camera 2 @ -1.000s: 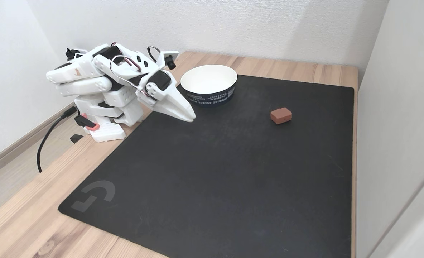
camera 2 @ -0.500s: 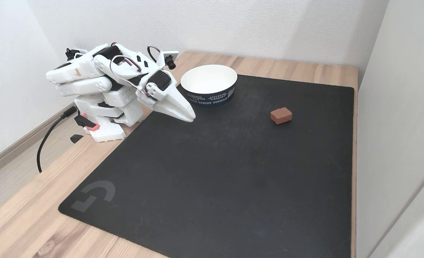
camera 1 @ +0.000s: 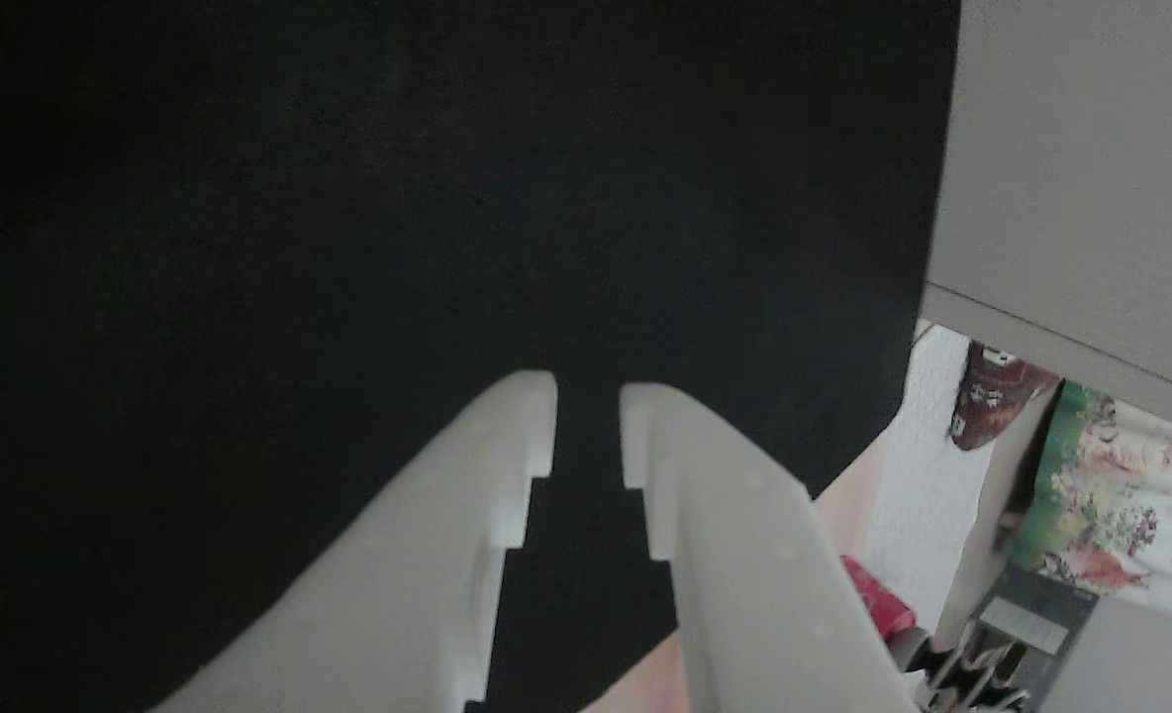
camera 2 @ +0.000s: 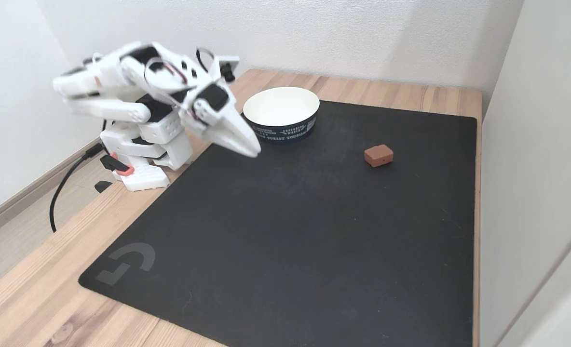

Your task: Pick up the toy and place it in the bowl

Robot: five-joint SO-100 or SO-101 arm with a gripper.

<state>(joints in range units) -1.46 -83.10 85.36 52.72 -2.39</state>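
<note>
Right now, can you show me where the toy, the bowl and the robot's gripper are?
toy (camera 2: 378, 155): fixed view, on its top face.
bowl (camera 2: 285, 131): fixed view, on its dark outer wall.
gripper (camera 1: 587, 416): other view, midway between the two white fingertips; jaws slightly apart.
</note>
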